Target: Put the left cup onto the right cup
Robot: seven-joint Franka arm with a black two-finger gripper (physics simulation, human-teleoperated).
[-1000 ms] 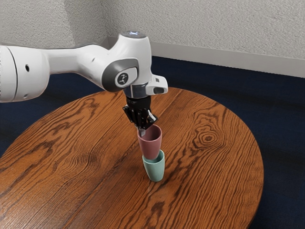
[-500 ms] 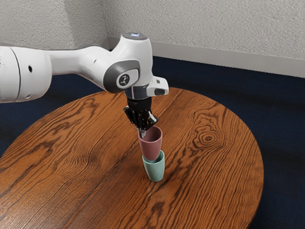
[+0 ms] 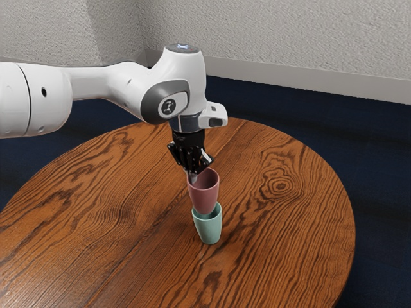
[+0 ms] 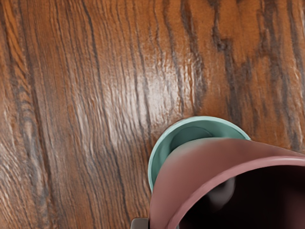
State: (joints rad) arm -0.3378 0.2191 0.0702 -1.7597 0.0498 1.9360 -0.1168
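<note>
Room: pale, rough-textured wall (image 3: 289,32), one light skirting board (image 3: 321,80) along its foot, and dark blue carpet floor (image 3: 366,135).
Bench: one round bench (image 3: 96,212) of glossy, strongly grained brown wood; both cups stand near its middle.
Arm: one white arm (image 3: 96,86) enters from the exterior view's left and bends down over the bench.
Cups counted: two, one red cup (image 3: 204,192) and one green cup (image 3: 209,228).
Red cup: dusty red and plain. Its base sits inside the mouth of the green cup, and most of its body rises above the green rim. It is upright, leaning slightly toward the arm.
Green cup: pale green and plain, standing upright on the bench directly under the red cup. In the wrist view its rim (image 4: 190,130) curves out from beneath the red cup's wall (image 4: 200,167).
Pincer: one black pincer (image 3: 192,170) points downward and pinches the red cup's rim on the side nearest the arm, one finger inside the cup and one outside.
Writing: one small mark on the grey joint cap (image 3: 168,106), too small to read.
Wrist view: wood grain of the bench (image 4: 71,119) lies beside the stacked cups.
</note>
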